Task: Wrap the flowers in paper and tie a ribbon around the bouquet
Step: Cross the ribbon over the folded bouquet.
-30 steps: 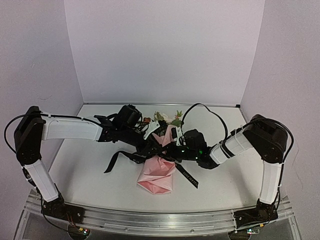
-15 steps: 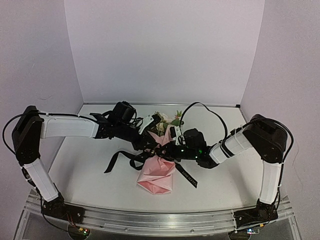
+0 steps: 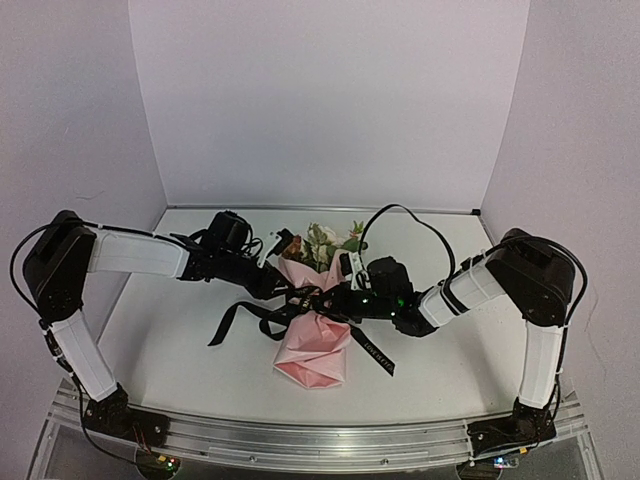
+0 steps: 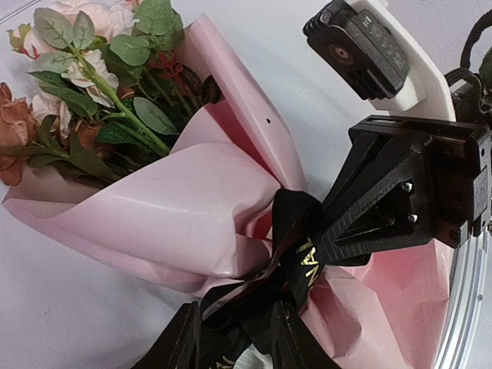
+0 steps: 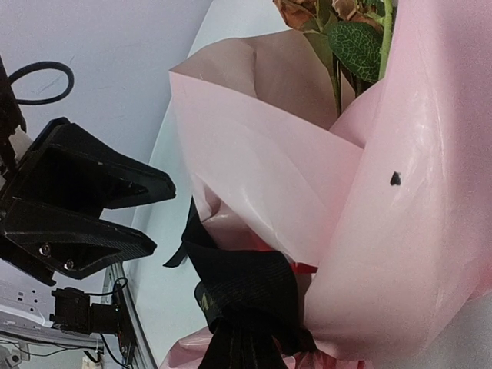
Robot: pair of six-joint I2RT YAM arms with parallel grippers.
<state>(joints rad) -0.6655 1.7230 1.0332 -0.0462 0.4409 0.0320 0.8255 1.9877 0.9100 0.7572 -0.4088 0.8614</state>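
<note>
Left wrist view: right gripper (image 4: 327, 234) closed tight on ribbon (image 4: 296, 265) at paper (image 4: 161, 204) waist; left gripper (image 4: 234, 342) half-open w/ ribbon just beyond tips, not gripping. Hard pull may tear paper.

The bouquet (image 3: 312, 345) lies on the desk (image 3: 170, 350), flowers (image 3: 325, 240) toward 12 o'clock. The ribbon (image 3: 238, 312) crosses its waist, ends trailing toward 8 and 4 o'clock. Left fingers (image 4: 175, 344) sit at 9, right fingers (image 4: 367, 221) at 3.
</note>
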